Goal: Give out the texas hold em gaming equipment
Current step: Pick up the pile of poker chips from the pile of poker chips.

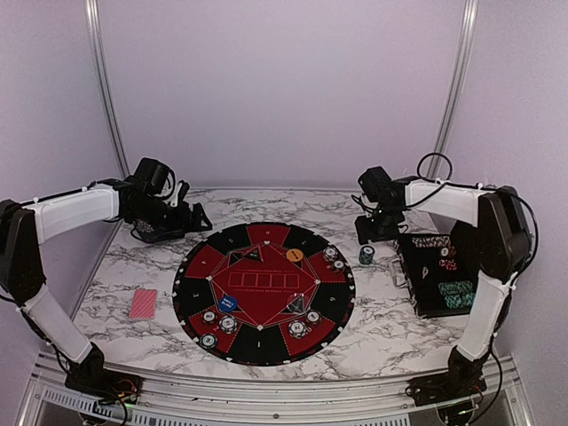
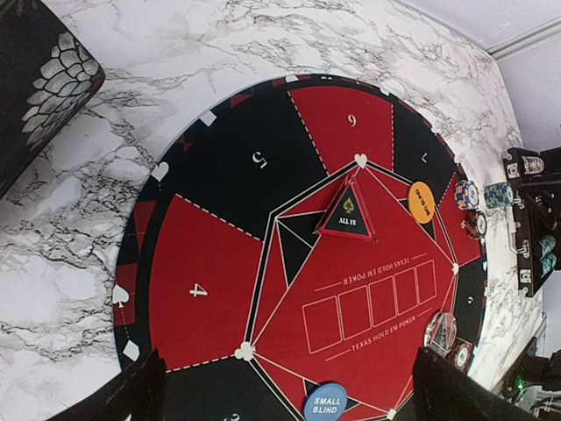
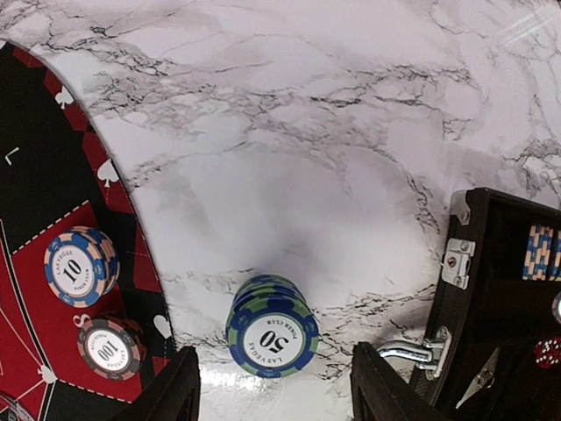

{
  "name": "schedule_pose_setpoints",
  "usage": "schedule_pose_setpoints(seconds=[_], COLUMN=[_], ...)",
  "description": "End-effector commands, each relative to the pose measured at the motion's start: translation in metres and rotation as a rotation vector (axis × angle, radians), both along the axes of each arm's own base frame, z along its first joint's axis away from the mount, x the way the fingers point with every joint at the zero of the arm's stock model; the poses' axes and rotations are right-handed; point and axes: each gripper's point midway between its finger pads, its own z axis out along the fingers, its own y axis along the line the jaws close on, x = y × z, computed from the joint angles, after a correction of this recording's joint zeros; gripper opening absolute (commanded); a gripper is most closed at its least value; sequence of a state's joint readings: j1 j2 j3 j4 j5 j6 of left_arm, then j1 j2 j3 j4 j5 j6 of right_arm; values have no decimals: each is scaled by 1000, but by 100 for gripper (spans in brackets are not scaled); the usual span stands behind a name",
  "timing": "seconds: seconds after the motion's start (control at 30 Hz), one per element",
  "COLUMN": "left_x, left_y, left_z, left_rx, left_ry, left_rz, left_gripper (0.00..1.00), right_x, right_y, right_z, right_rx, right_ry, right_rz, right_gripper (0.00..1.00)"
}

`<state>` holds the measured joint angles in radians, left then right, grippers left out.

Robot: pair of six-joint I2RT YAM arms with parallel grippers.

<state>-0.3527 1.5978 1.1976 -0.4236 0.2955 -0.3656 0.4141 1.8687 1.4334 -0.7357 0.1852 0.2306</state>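
A stack of blue-and-green poker chips [image 3: 272, 329] marked 50 stands on the marble between mat and case, also in the top view [image 1: 366, 255]. My right gripper [image 3: 273, 393] is open just above it, a gap between each finger and the stack. On the mat lie other chip stacks [image 3: 81, 266], an orange disc [image 1: 295, 255] and a blue small-blind marker [image 2: 325, 405]. Red-backed cards [image 1: 143, 303] lie on the table at the left. My left gripper [image 2: 294, 395] hangs open and empty above the mat's far-left edge [image 1: 197, 217].
The round black-and-red mat [image 1: 266, 232] fills the table's middle, with a triangular all-in marker [image 2: 348, 211] on it. The open black case [image 1: 424, 306] with rows of chips stands at the right, its metal latch [image 3: 412, 351] close to my right finger.
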Motion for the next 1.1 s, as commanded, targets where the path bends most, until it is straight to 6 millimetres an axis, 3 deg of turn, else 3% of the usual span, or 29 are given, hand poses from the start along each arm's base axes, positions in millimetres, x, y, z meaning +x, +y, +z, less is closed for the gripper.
schedule_pose_setpoints(seconds=[0.0,0.3,1.07], left_x=[-3,-3,-6], left_y=[1,3,4], left_z=[-10,-11,-15], left_rx=[11,14,15], left_ry=[21,25,36], left_rz=[-13,-9,-9], left_gripper=[99,99,99], right_x=[8,10,3], right_y=[2,0,-7], right_z=[-8,-24,-43], right_rx=[19,27,21], right_ry=[2,30,63], right_rz=[10,3,-17], right_gripper=[58,63,62])
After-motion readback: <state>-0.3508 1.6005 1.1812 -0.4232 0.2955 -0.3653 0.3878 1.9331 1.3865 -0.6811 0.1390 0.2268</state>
